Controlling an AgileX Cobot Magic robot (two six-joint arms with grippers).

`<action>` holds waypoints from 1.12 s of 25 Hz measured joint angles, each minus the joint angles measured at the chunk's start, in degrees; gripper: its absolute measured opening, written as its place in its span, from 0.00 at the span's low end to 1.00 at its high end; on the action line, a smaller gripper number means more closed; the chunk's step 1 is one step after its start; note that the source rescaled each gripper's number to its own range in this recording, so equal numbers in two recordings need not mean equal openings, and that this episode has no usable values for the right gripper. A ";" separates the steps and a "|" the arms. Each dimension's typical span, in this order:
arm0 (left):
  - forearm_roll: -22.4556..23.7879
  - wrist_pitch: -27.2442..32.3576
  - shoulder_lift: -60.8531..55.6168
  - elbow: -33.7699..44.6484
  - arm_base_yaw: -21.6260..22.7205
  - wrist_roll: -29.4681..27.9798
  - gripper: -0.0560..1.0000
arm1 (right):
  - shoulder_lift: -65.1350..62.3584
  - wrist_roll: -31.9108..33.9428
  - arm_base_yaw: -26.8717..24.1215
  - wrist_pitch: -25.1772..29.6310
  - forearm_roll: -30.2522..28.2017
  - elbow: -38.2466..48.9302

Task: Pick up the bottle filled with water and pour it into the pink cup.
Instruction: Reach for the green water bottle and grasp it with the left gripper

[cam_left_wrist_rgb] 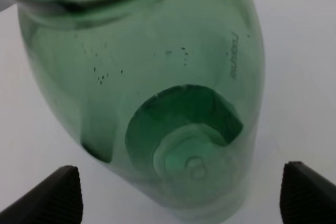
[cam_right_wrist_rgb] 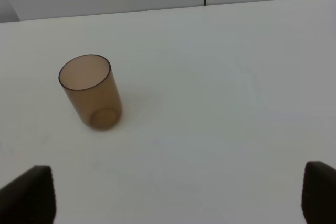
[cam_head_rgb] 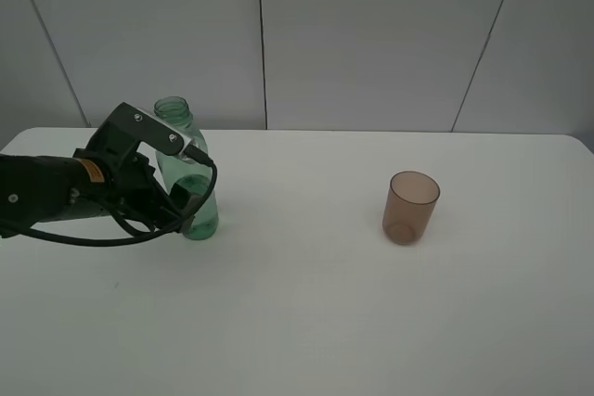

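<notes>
Bottle (cam_head_rgb: 174, 116): transparent green, upright on table (cam_head_rgb: 306, 322), left part, nearer far edge. Long axis vertical; capless threaded neck points straight up.
Left gripper (cam_left_wrist_rgb: 184, 198): level with bottle's lower body, jaws wide, one finger either side of bottle. Wrist view shows small gap each side, so no grip. Arm reaches in from table's left edge.
Pink cup (cam_head_rgb: 410, 208): upright, mouth up, right of table's middle, well apart from bottle.
Right gripper (cam_right_wrist_rgb: 173, 198): jaws wide, holding nothing, cup on table ahead of it.

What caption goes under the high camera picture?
Open left gripper straddles the bottle; the cup stands apart on the table.
</notes>
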 joint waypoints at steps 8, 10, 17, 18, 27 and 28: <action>1.21 -6.84 2.77 0.00 -0.01 0.00 0.98 | 0.00 0.00 0.00 0.00 0.00 0.00; 1.26 -8.72 3.30 0.00 -0.01 0.00 0.98 | 0.00 0.00 0.00 0.00 0.00 0.00; 1.26 -13.29 6.63 0.00 -0.01 -1.10 0.98 | 0.00 0.00 0.00 0.00 0.00 0.00; 1.26 -13.87 6.80 0.00 -0.01 -1.10 0.98 | 0.00 0.00 0.00 0.00 0.00 0.00; 1.43 -18.89 7.21 0.04 -0.11 -1.22 0.98 | 0.00 0.00 0.00 0.00 0.00 0.00; 1.43 -19.29 7.33 0.04 -0.11 -1.28 0.98 | 0.00 0.00 0.00 0.00 0.00 0.00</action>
